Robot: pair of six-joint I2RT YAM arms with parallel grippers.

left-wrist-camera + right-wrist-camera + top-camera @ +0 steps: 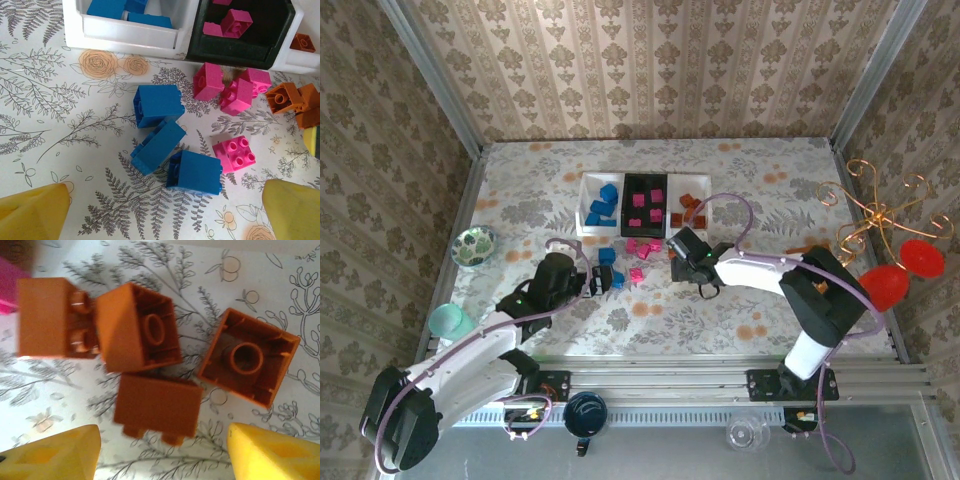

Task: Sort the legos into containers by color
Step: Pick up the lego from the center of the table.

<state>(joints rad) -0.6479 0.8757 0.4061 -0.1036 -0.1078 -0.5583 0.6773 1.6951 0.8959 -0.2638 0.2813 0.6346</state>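
**Item 1, left gripper** (160,217): jaws spread full, nothing between them. It hung over three loose blue legos (159,144) at mid-frame of its wrist view, with pink legos (235,155) just to their right.

**Item 2, right gripper** (162,455): jaws apart and empty, poised above four orange-brown legos (157,412) on the flowered tablecloth (280,300). Three lay touching or nearly so. A hollow-side-up brick (248,363) sat apart at right.

**Item 3, containers:** a white tray (120,35) at upper left held blues. A black tray (235,55) beside it held pinks. A second white tray (295,62) at the upper right edge held an orange-brown piece.

**Handling note:** the lowest orange-brown piece looked the fairest pick. The fingers would want to straddle its flat sides squarely and low, clear of the neighbour above. Otherwise two might lift together, or one might skid away.
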